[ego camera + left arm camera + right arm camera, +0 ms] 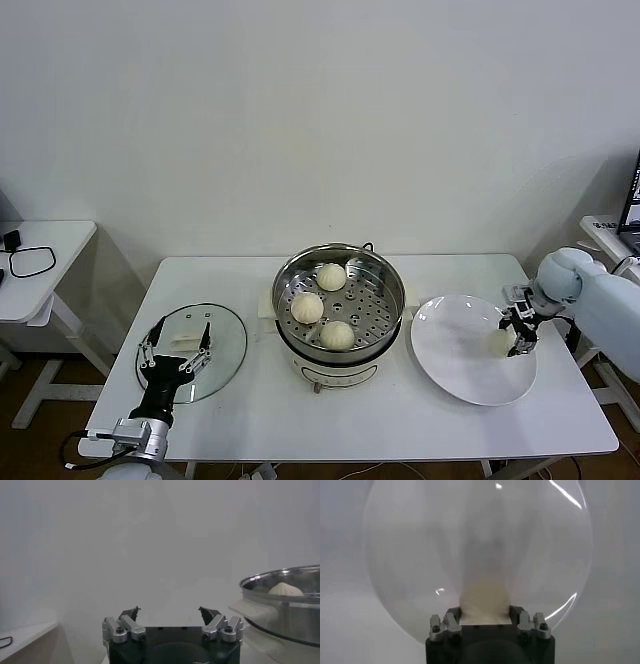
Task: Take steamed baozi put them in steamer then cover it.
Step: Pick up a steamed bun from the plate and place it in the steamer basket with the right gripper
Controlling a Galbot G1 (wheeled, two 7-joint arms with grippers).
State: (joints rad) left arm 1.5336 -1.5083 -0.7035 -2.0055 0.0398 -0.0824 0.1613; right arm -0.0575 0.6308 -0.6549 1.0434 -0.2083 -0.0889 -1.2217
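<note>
The steamer [392, 277] stands at the table's middle with three baozi [331, 276] on its perforated floor. A fourth baozi [500, 342] lies at the right side of the white plate [455, 350]. My right gripper [517, 336] is down on the plate, shut on this baozi; in the right wrist view the baozi [485, 600] fills the gap between the fingers of the gripper [485, 614], over the plate [415, 555]. My left gripper [177, 346] is open and empty over the glass lid [226, 340]. The left wrist view shows that gripper [170, 613] and the steamer [280, 607].
The glass lid lies flat at the table's left front. A side table [55, 240] with a black cable [30, 261] stands to the left. Part of a screen [632, 205] shows at the far right edge. The table's front edge is close below the plate.
</note>
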